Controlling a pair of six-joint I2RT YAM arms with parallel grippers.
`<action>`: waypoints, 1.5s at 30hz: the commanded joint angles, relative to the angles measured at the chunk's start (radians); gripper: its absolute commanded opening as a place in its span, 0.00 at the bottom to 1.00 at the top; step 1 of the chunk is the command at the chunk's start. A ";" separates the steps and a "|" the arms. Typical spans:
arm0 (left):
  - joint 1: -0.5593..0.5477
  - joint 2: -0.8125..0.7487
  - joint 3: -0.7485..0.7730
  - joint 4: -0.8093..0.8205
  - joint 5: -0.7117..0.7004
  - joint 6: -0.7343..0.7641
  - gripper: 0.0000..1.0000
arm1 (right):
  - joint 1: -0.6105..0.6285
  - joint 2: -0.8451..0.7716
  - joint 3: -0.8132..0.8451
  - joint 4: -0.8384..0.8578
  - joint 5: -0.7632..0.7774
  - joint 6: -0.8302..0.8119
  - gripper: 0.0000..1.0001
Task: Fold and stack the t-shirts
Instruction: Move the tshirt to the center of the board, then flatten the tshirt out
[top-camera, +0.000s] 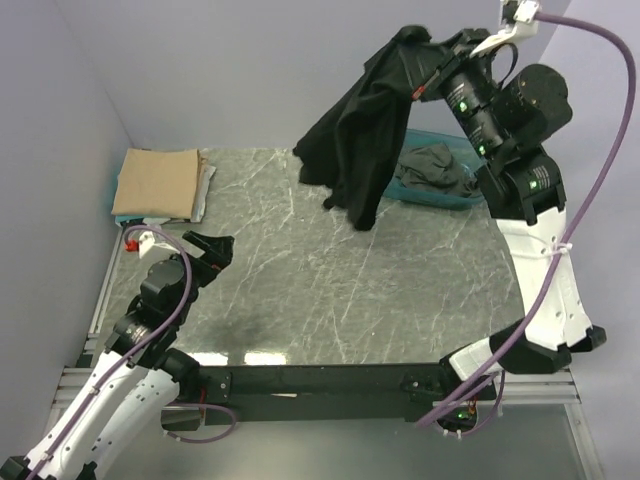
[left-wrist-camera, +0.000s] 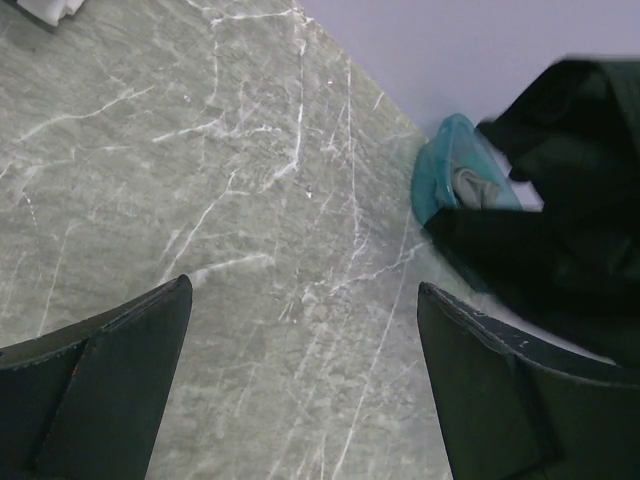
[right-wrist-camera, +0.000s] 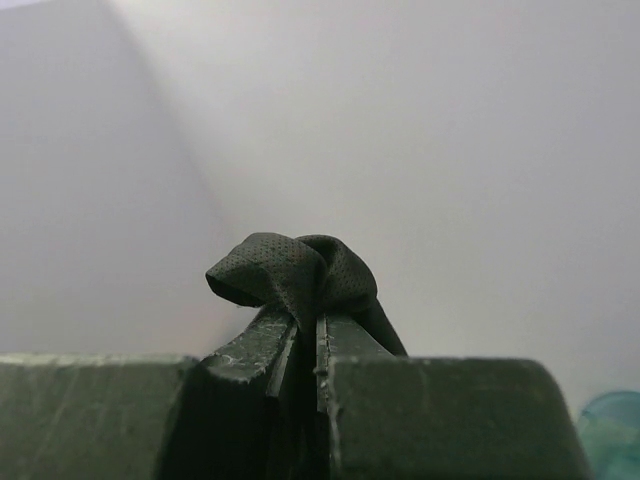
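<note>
1. Far left corner: 1 folded tan cloth t-shirt lies on thin pale folded shirts.
2. Left gripper: jaws fully apart, holding nothing, low over the grey marble-pattern table.
3. Centre right: 1 black short-sleeved cloth t-shirt hangs clear above the table, its lowest fold near the surface.
4. Right gripper: jaws clamped on a small bunch of the black fabric.
5. Right: 1 dark grey t-shirt sits crumpled in the translucent teal plastic tub.

Handling: the cloth appears light, limp and non-fragile. It will likely drape and sway. A 1-point pinch leaves it bunched, so grip a shoulder or hem corner to spread it.

Markings: no brand, label or writing is legible.
</note>
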 joint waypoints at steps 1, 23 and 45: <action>-0.002 -0.013 0.054 -0.049 0.015 -0.041 1.00 | 0.027 -0.042 -0.119 0.066 -0.118 0.058 0.08; -0.003 0.428 0.019 0.169 0.306 0.064 0.99 | -0.223 -0.150 -1.385 0.179 0.225 0.311 0.56; -0.108 0.991 0.246 0.338 0.452 0.163 0.70 | -0.225 -0.366 -1.483 0.056 0.351 0.271 0.79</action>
